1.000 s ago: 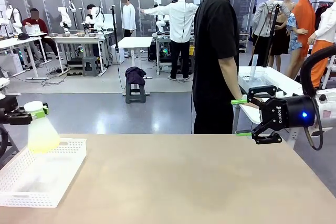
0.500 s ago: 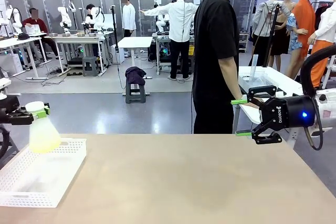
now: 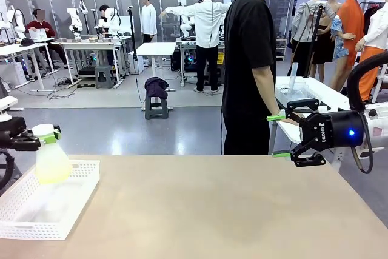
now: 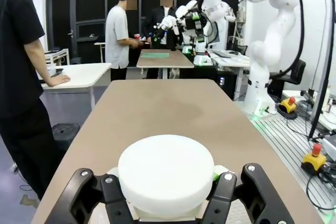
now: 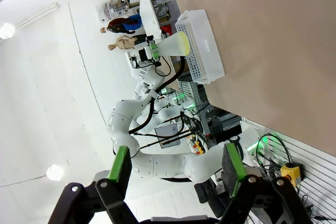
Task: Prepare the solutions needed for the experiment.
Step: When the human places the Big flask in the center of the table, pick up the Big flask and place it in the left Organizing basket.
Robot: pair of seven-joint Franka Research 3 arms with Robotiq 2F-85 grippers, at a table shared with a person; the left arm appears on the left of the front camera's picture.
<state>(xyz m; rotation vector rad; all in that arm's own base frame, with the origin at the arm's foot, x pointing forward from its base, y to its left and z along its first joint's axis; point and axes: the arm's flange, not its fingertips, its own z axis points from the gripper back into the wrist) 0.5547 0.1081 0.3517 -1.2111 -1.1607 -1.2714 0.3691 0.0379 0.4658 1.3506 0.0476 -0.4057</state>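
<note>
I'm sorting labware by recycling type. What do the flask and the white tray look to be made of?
The flask looks like translucent, matte plastic: the yellow-green solution shows through as a soft tinted band. The tray looks like rigid white moulded plastic, judging by its walls of small regular holes. Neither is certain from looks alone.

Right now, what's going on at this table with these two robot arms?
The left gripper is shut on the neck of a conical flask holding pale yellow-green solution, held upright over the white basket at the table's left end. The right gripper hangs open and empty above the table's far right side. A person stands at the far side, one hand on a neighbouring table.
</note>
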